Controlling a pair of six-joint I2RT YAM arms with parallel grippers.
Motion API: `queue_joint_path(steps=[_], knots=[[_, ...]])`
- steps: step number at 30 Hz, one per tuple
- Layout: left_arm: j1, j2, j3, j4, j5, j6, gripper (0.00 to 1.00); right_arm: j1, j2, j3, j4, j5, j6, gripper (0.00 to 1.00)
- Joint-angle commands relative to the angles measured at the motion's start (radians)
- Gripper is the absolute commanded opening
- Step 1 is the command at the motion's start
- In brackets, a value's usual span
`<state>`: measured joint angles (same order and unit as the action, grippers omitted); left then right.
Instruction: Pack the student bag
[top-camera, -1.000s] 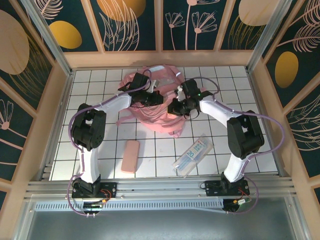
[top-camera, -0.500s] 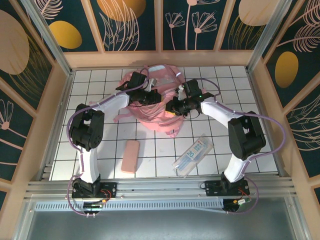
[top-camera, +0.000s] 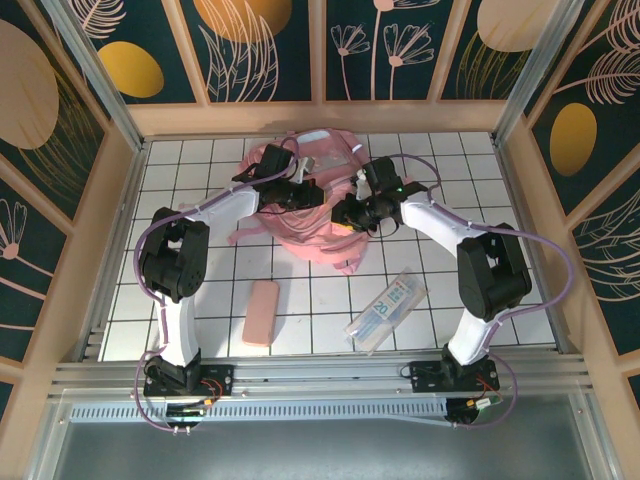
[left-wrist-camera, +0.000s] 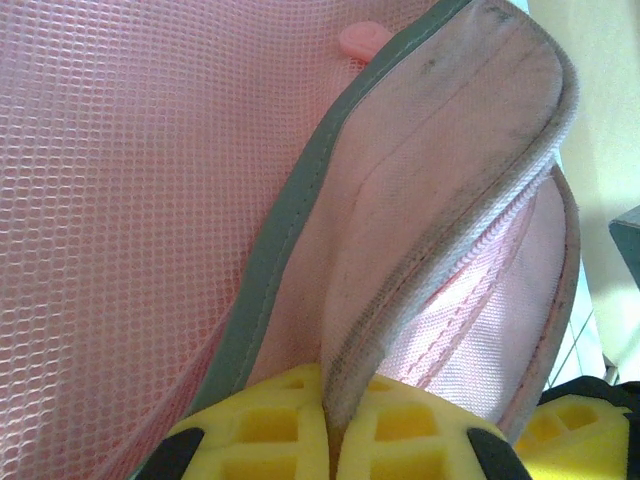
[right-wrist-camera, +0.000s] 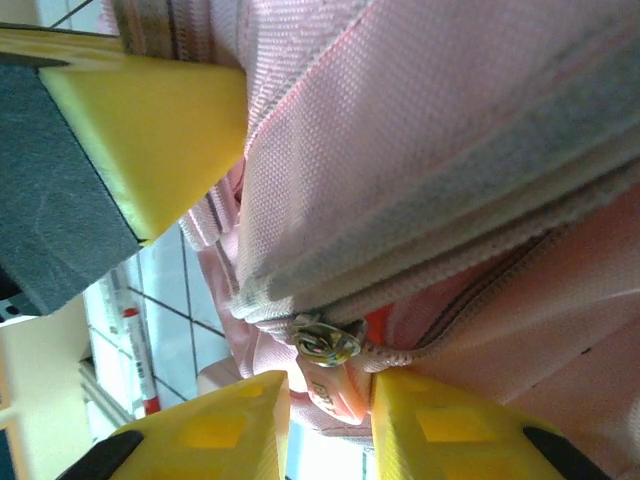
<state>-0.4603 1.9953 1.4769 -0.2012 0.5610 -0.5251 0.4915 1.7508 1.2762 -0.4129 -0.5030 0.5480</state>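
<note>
White squared tiles covered the desk (top-camera: 440, 180), boxed in by wooden rails and dark flowered panels. The student bag (top-camera: 312, 238) lay crumpled at the far middle of it, with both arms bent in over its top.

Over the last second the change was small. The right pincer (top-camera: 343, 213) had risen slightly and opened a little. The left pincer (top-camera: 300, 193) had crept slightly towards the bag's far edge. The bag's near corner had tucked in a touch, so the cloth was being drawn and not just touched.

The left pincer was closed tight on a fold of the bag's zip-edged flap, with the cloth running straight down between its yellow pads. The right pincer was narrow around the pink zip pull (right-wrist-camera: 328, 385) just below the metal slider. It was not clamped on the tab, and that close view left thin slivers of light beside the pads.

This read as the opening step: one side holding the flap while the other worked the zip. The mouth was only partly open yet. The pink pencil case (top-camera: 262, 312) and the clear packet of pens (top-camera: 387, 309) lay on the near side of the bag, well apart from it and not yet packed.
</note>
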Motion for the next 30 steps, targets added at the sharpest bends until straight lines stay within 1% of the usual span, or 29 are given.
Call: queue_joint_path(steps=[1, 3, 4, 6, 9, 12, 15, 20, 24, 30], knots=[[-0.003, -0.050, 0.003, 0.123, 0.008, -0.031, 0.00, 0.050, -0.015, 0.070, -0.144, 0.168, -0.040, 0.26], [-0.003, -0.052, -0.001, 0.131, 0.004, -0.038, 0.00, 0.086, -0.020, 0.101, -0.193, 0.338, -0.027, 0.25], [-0.003, -0.054, -0.007, 0.136, 0.005, -0.046, 0.00, 0.101, -0.028, 0.107, -0.201, 0.402, -0.022, 0.26], [-0.002, -0.060, -0.016, 0.150, 0.005, -0.066, 0.00, 0.126, -0.062, 0.096, -0.191, 0.497, -0.010, 0.33], [-0.001, -0.074, -0.021, 0.162, -0.018, -0.110, 0.00, 0.153, -0.110, 0.072, -0.184, 0.598, -0.024, 0.37], [-0.001, -0.107, -0.048, 0.210, -0.052, -0.178, 0.00, 0.172, -0.123, 0.069, -0.226, 0.680, -0.094, 0.37], [-0.002, -0.114, -0.040, 0.219, -0.048, -0.211, 0.00, 0.202, -0.106, 0.100, -0.302, 0.782, -0.177, 0.36], [-0.002, -0.103, -0.022, 0.218, -0.015, -0.253, 0.00, 0.241, -0.072, 0.153, -0.343, 0.874, -0.268, 0.31], [-0.002, -0.090, -0.017, 0.222, 0.010, -0.279, 0.00, 0.261, -0.045, 0.187, -0.307, 0.893, -0.306, 0.24], [-0.001, -0.084, -0.023, 0.229, 0.031, -0.296, 0.00, 0.254, 0.002, 0.220, -0.251, 0.888, -0.304, 0.23]])
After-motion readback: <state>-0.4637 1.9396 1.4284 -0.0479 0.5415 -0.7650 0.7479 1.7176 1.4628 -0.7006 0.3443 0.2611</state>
